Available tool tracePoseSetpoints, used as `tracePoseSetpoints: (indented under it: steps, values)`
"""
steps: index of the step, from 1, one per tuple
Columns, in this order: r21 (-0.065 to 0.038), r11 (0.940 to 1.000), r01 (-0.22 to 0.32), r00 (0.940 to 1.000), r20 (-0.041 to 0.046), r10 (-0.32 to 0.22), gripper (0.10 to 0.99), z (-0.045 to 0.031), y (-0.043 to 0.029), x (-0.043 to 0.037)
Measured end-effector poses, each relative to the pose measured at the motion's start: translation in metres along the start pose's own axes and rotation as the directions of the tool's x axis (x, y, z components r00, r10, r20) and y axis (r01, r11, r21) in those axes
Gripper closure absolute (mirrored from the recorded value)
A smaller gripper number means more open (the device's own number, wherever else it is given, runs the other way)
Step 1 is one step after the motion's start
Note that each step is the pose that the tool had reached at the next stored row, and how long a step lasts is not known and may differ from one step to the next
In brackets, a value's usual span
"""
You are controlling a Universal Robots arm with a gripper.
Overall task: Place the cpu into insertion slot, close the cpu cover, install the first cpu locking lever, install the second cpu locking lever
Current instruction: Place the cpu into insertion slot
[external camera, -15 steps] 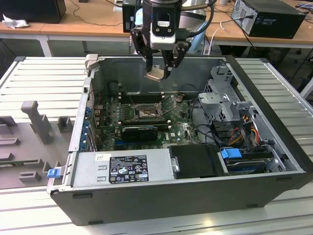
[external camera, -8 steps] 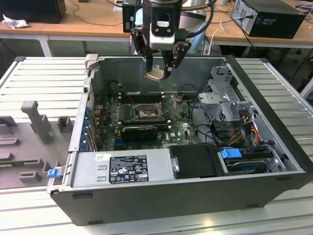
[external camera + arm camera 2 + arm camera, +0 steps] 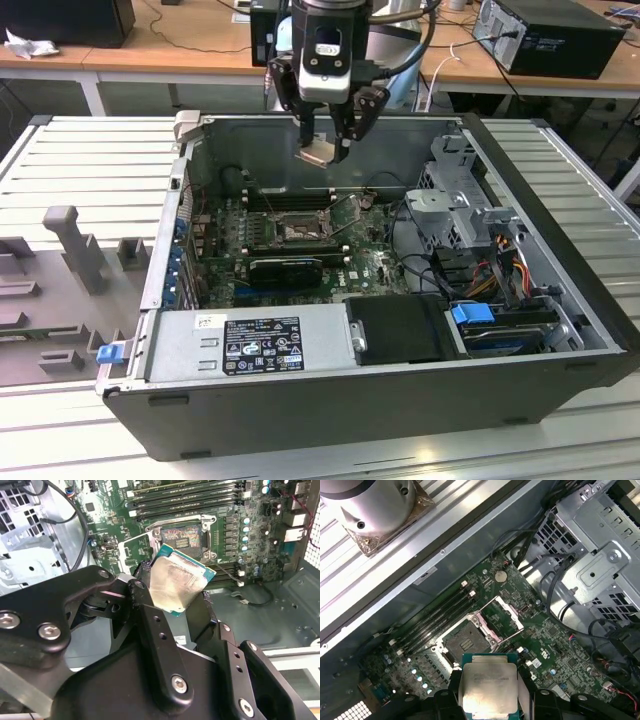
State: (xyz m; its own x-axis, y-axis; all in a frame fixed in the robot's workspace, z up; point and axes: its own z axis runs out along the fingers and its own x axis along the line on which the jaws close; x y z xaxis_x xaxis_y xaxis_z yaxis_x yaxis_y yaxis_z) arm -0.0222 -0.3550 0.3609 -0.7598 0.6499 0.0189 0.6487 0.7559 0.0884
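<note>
My gripper (image 3: 322, 148) hangs above the open computer case, shut on the cpu (image 3: 319, 154). The cpu's silvery face (image 3: 176, 581) shows tilted between the black fingers (image 3: 150, 625), and it sits flat-on (image 3: 487, 686) in the first wrist view. Below lies the insertion slot (image 3: 464, 641) on the green board, its pin field (image 3: 182, 537) uncovered and apart from the cpu. The cpu cover (image 3: 501, 616) stands flipped open beside the slot (image 3: 297, 229). Thin wire levers stand raised near the socket (image 3: 345, 207).
Long black memory slots (image 3: 437, 615) run beside the socket, and a long black card (image 3: 287, 268) lies in front of it. A metal drive cage (image 3: 455, 205) with cables fills the exterior view's right. The power supply (image 3: 250, 340) is at the front. Grey fixtures (image 3: 75, 245) lie outside the case.
</note>
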Motion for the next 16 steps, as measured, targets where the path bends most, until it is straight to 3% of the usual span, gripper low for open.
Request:
tracePoseSetpoints:
  steps: [9, 16]
  values:
    - [-0.001, 0.9979, -0.064, 0.9979, 0.0057, 0.064, 0.557, 0.0009, -0.0001, 0.0000]
    - [-0.003, 0.9930, -0.118, 0.9930, 0.0104, 0.118, 0.557, 0.0017, -0.0001, 0.0000]
